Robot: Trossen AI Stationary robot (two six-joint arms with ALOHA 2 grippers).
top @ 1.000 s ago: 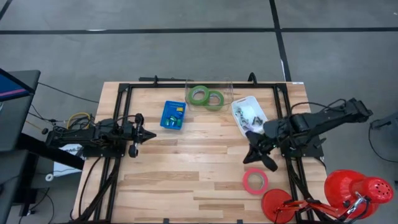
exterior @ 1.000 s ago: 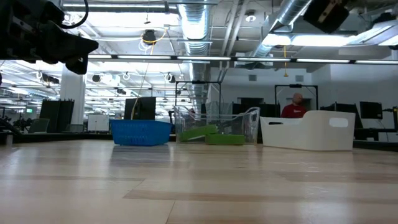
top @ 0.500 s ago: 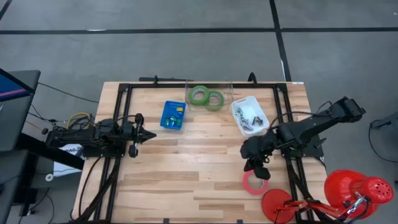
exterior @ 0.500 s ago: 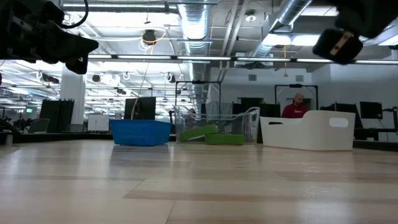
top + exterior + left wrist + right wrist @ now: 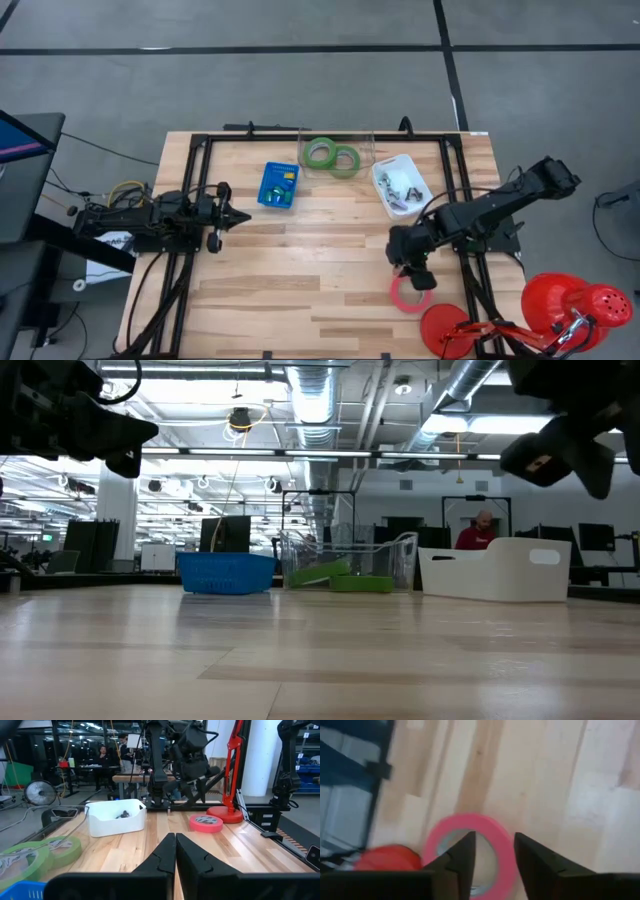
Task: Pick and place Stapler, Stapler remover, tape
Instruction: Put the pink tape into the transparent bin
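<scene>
Hovering my right gripper (image 5: 492, 855), fingers spread, over the flat pinkish-red tape roll (image 5: 409, 292) near the wooden table's (image 5: 300, 280) right front corner, I risk nudging it away.

Grey floor (image 5: 300, 90) with dark lines around wooden table (image 5: 300, 280). Exposed ducts (image 5: 320, 400) and strip lights overhead, desks with monitors (image 5: 225, 532) behind, a seated person (image 5: 482, 532).
</scene>
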